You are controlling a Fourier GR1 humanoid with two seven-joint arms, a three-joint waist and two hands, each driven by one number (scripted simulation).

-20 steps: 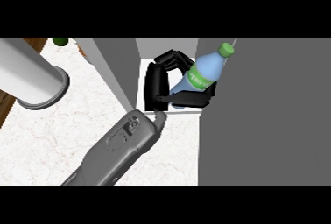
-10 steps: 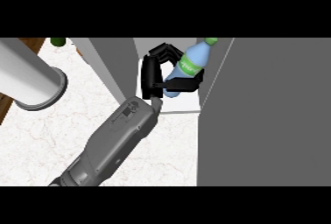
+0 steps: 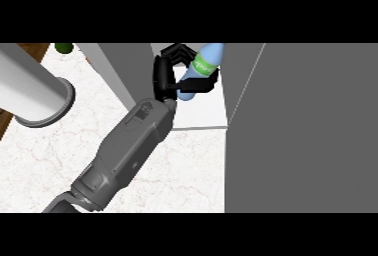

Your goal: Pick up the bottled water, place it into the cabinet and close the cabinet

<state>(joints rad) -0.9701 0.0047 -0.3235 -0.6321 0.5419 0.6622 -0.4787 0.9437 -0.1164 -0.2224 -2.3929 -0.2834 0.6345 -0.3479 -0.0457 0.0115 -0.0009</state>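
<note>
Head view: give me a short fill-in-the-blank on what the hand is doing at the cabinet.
1. The left hand is curled round a blue ___.
2. The label on it is ___.
3. The cabinet is ___, and the hand reaches into its opening.
Missing words: bottle; green; open.

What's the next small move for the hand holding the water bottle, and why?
Probably ease the bottled water down onto the white cabinet shelf, then open the fingers. The left hand is curled round it inside the cabinet opening, and it hangs tilted over the shelf, not yet set down as far as I can see.
</note>
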